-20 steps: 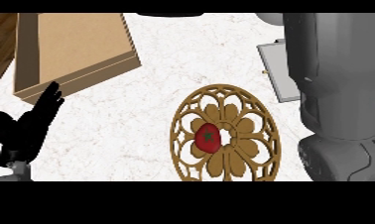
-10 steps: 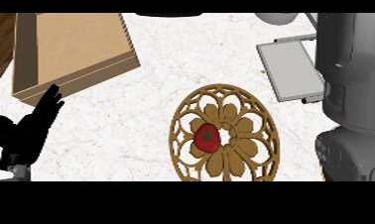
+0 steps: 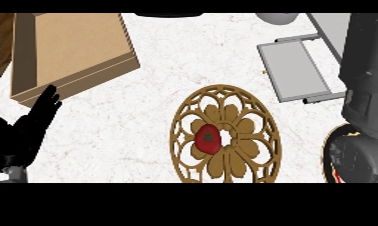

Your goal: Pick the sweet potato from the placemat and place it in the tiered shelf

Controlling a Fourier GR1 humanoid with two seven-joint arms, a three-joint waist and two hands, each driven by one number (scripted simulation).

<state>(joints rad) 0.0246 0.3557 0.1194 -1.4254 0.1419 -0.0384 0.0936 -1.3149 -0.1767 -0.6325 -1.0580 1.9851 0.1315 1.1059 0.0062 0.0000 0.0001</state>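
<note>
A round red thing with a green stem spot lies on the middle of a golden openwork placemat at the lower centre of the counter. It looks more like a tomato than a sweet potato. The grey tiered shelf stands at the upper right, partly hidden by my right forearm. That forearm runs up the right edge, and its hand is out of the view. My left hand rests open at the lower left edge, fingers up, far from the placemat.
A flat wooden box lies at the upper left, just above my left hand. A dark round thing with a golden rim shows at the lower right, under my right arm. White marble counter lies between the box and the shelf.
My right forearm has moved to the right, uncovering more of the grey shelf. The left hand and the red thing have stayed where they were.
</note>
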